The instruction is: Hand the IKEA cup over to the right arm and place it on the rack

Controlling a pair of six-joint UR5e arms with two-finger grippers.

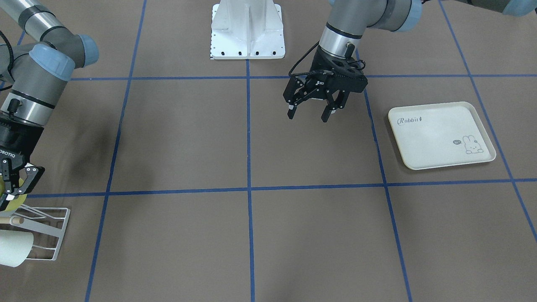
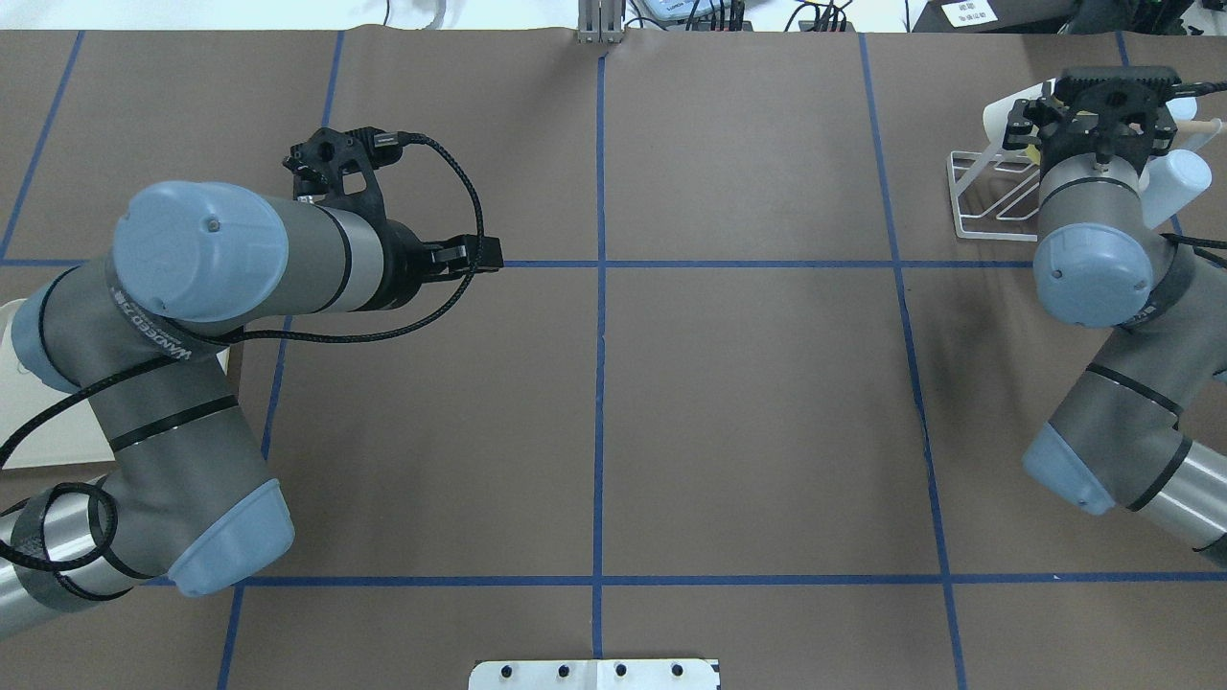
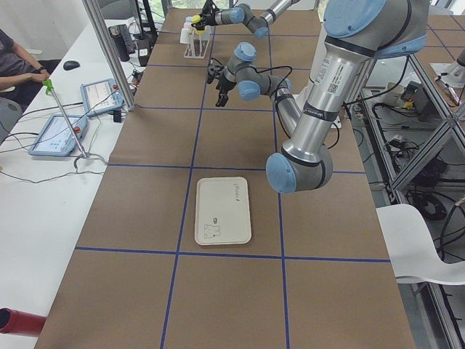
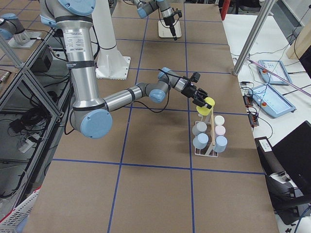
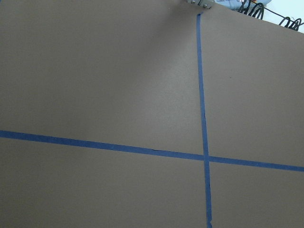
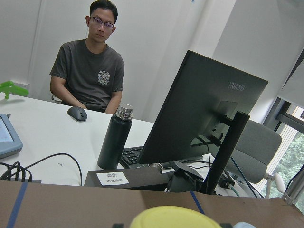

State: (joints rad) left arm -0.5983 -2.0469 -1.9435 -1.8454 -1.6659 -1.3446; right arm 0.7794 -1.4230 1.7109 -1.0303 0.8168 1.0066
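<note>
My right gripper (image 1: 11, 191) is clenched on the round yellow plastic cup (image 4: 208, 106). The cup sits between my fingers, and in the right wrist view its rim (image 6: 171, 219) fills the bottom edge just ahead of the tool. My right arm (image 2: 1093, 259), grey with light-blue joint caps, is stretched out to carry it there. Directly below the gripper is the small white wire rack (image 1: 47, 235) with its light wooden dowel (image 4: 212, 132). The cup is tilted at the end of the rack nearest my fingers, and I cannot tell whether it touches the wires or the dowel. Beyond it along the rack, further from the tool, other pale cups (image 4: 210, 136) lie in two rows on either side of the dowel. My left gripper (image 1: 307, 116) is released, its fingers spread with nothing between them, and it hangs above the brown paper table with blue tape lines (image 1: 188, 138), well apart from the right one. A cream rectangular tray with a rabbit print (image 1: 436, 126) lies flat on the table off to that gripper's outer side, not touching it. Past the right gripper, across the table's edge, a person in a dark T-shirt (image 6: 90, 76) sits at a white desk behind a black monitor (image 6: 199, 114) and a black bottle (image 6: 114, 140).
</note>
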